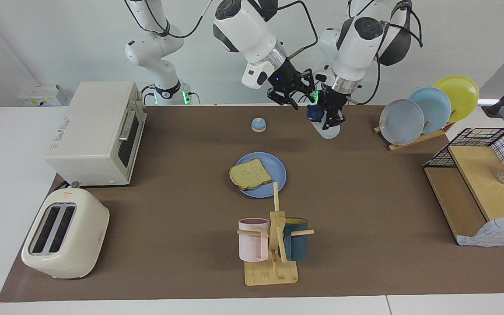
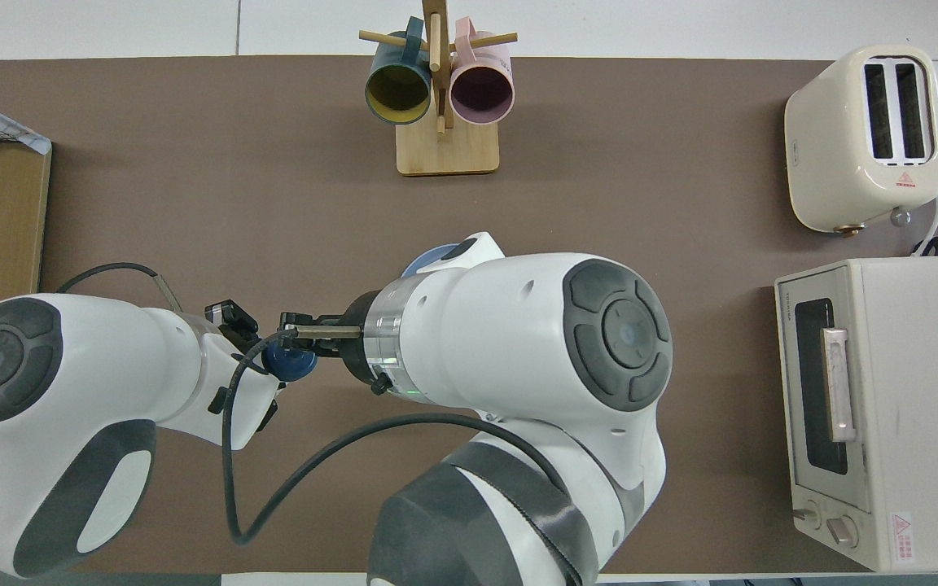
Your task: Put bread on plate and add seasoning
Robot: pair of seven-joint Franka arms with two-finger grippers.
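Left gripper (image 1: 331, 117) points down and is clamped tight on the seasoning (image 1: 327, 124), while the right arm reaches across so its gripper (image 1: 294, 94) hangs tilted just beside the bottle's cap.

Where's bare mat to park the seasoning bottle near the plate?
Bare mat lies between the plate and the dish rack, and between the plate and the oven. It is crowded toward the mug stand.

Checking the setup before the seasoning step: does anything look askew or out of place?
One small thing: the bread lies off-centre on the plate, its corner overhanging the rim toward the oven. Nothing looks spilled or damaged.
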